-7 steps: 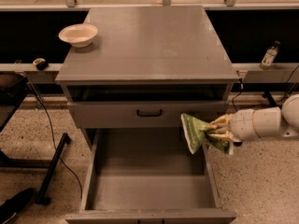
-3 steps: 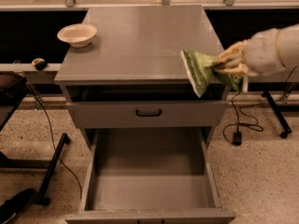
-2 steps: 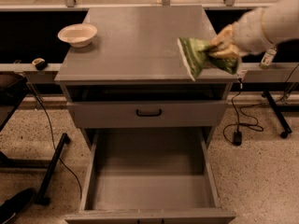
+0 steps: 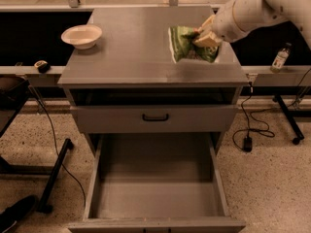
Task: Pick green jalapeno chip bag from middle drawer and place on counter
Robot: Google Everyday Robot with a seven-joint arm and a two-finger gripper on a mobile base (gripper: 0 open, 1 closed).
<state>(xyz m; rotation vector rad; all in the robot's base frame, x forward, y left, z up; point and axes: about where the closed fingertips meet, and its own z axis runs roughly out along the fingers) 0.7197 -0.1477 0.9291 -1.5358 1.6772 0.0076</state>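
Observation:
The green jalapeno chip bag (image 4: 187, 44) is held over the right part of the counter (image 4: 131, 47), close to its surface or touching it. My gripper (image 4: 206, 37) comes in from the upper right on a white arm and is shut on the bag's right side. The middle drawer (image 4: 155, 188) is pulled out below, its grey floor bare.
A cream bowl (image 4: 81, 35) sits at the counter's far left. A shut drawer front with a black handle (image 4: 155, 117) is above the open drawer. A small bottle (image 4: 280, 57) stands on a ledge at right. Cables and table legs lie on the speckled floor.
My gripper has lifted the chip bag from beside the drawer at the right, up over the counter's right edge and further back onto the counter top.

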